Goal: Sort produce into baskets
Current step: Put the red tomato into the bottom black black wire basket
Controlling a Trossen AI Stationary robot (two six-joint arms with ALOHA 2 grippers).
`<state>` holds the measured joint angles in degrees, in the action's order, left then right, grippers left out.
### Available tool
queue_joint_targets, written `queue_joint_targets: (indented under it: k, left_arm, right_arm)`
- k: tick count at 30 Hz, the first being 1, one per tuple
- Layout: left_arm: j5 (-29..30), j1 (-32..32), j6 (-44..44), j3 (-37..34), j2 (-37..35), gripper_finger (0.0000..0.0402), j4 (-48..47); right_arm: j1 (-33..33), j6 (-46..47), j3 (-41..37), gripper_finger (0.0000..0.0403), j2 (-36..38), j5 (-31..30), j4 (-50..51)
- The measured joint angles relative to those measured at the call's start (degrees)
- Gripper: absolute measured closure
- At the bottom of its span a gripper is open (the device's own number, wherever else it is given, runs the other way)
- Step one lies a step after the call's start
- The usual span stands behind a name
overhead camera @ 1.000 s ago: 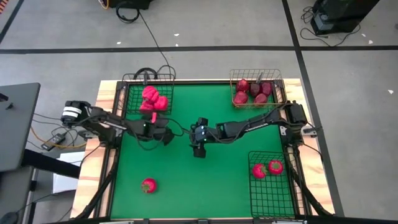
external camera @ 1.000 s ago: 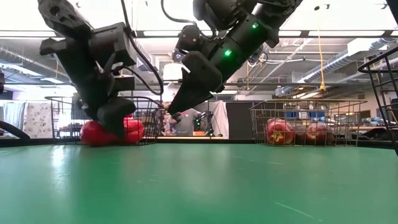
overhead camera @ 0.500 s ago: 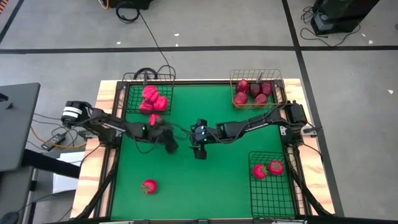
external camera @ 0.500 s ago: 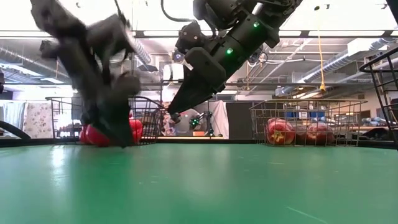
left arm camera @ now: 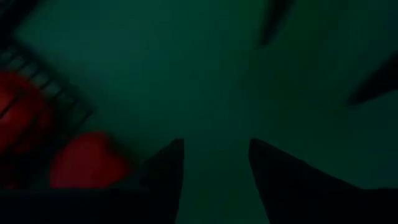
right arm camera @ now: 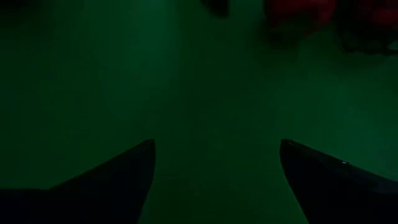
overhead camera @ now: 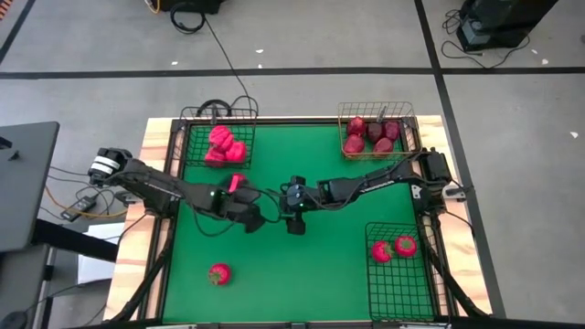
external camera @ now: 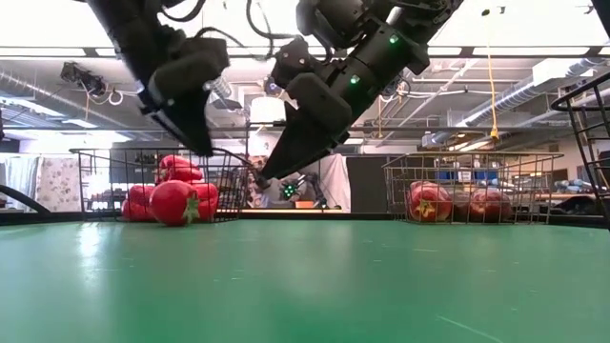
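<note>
Dark left arm [overhead camera: 174, 190] stretches over green table [overhead camera: 311, 265].

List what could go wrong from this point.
1. The left tool and the right tool hang close together mid-table, both open and empty. A reach by either could clip the other.
2. A tomato lies on the mat just outside the squarish black basket. The left arm passing over could knock it away.

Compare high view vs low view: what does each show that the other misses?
High only: a lone tomato on the mat's near left, two tomatoes in the long black basket. Low only: the room behind the table. Both: a tomato lying loose beside the squarish black basket, apples in the gold basket, both grippers over mid-table.
</note>
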<state>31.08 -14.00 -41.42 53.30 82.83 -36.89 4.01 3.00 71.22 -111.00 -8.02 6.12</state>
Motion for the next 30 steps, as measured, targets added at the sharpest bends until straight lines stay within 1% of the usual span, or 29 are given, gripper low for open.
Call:
queue_joint_targets:
  k: [2,5,11,13,15,16,18,24,26,30]
  left_arm:
    - [1.32,-0.01,-1.71,-0.52,0.0,0.0205,-3.21]
    - [1.89,0.97,-2.35,-2.79,0.0,0.0175,-3.0]
    - [2.8,5.98,-10.8,-7.17,0.02,0.0073,-4.13]
    - [1.95,7.04,-13.86,-7.83,0.02,0.0039,-4.85]
    - [0.64,7.54,-14.8,-7.93,0.02,0.0014,-5.09]
    - [0.68,7.58,-15.1,-7.93,0.02,0.0008,-4.72]
    - [1.26,7.63,-16.11,-7.93,0.02,0.0008,-4.54]
    - [1.82,7.2,-17.38,-7.64,0.02,0.0029,-6.02]
    - [1.78,6.77,-17.59,-6.47,0.02,0.0034,-10.18]
    - [2.38,6.05,-21.52,-4.9,0.0,0.004,-22.11]
  right_arm:
    - [0.0,0.44,0.0,0.0051,-0.02,0.94,0.12]
    - [0.04,0.4,0.0,0.0051,0.0,2.15,0.42]
    - [0.04,0.54,0.0,0.0053,0.0,2.31,0.44]
    - [0.2,1.22,0.0,0.0053,0.0,2.43,0.72]
    - [0.33,1.31,0.0,0.0053,0.0,3.04,1.42]
    - [0.43,1.31,0.0,0.0053,0.0,3.16,1.84]
    - [0.48,1.31,0.0,0.0053,0.0,3.18,2.09]
    - [0.52,1.31,0.0,0.0053,0.0,3.2,2.92]
    - [0.52,1.31,0.0,0.0053,0.0,3.2,3.03]
    - [0.52,1.32,0.0,0.0053,0.0,3.21,3.27]
